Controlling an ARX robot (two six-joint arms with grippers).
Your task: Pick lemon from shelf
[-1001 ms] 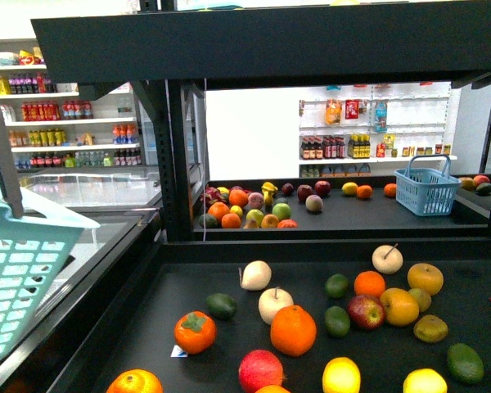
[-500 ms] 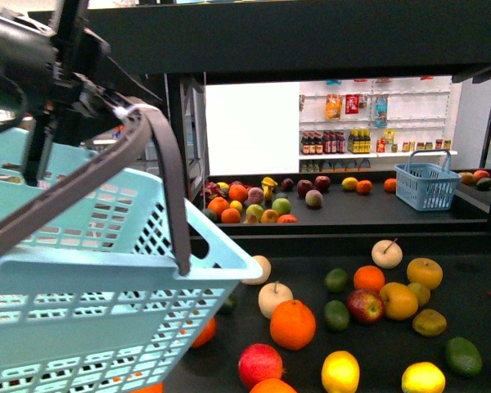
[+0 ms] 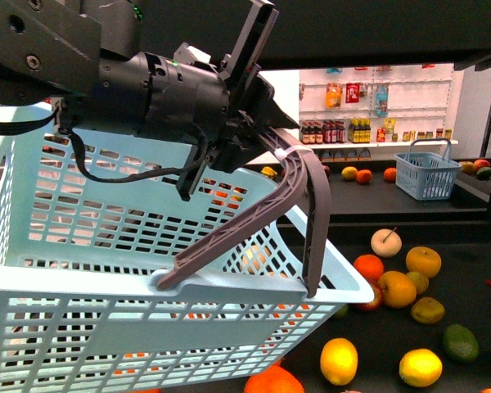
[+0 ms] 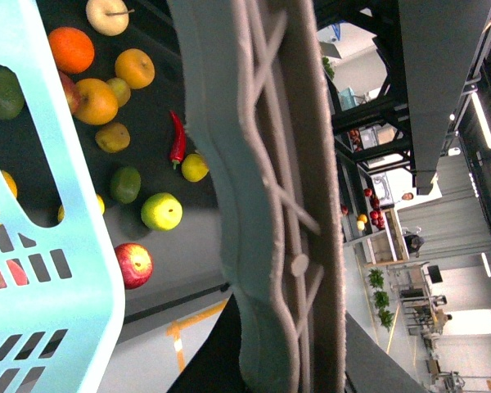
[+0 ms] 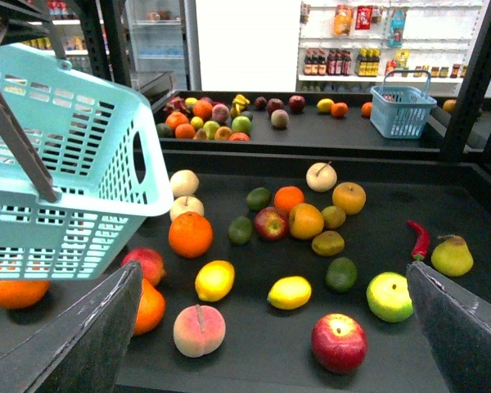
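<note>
A bright yellow lemon (image 5: 290,292) with a pointed tip lies on the black shelf deck (image 5: 376,237); in the front view the lemon (image 3: 421,367) is at the lower right. A second yellow oval fruit (image 5: 215,280) rests just left of it. My right gripper (image 5: 274,278) hangs open above and in front of the lemon, touching nothing. My left gripper (image 3: 258,139) is shut on the grey basket handle (image 3: 307,205), holding the light blue basket (image 3: 106,327) up over the deck's left side. The handle (image 4: 270,164) fills the left wrist view.
Around the lemon lie an orange (image 5: 190,235), a peach (image 5: 199,330), a red apple (image 5: 339,342), a green apple (image 5: 389,296), a lime (image 5: 341,274) and a red chili (image 5: 420,239). A small blue basket (image 5: 402,110) stands on the rear deck. A black frame post (image 5: 475,82) rises at the right.
The left arm has swung the blue basket up and to the right. It and the basket now cover the left and middle of the front view, hiding much of the fruit.
</note>
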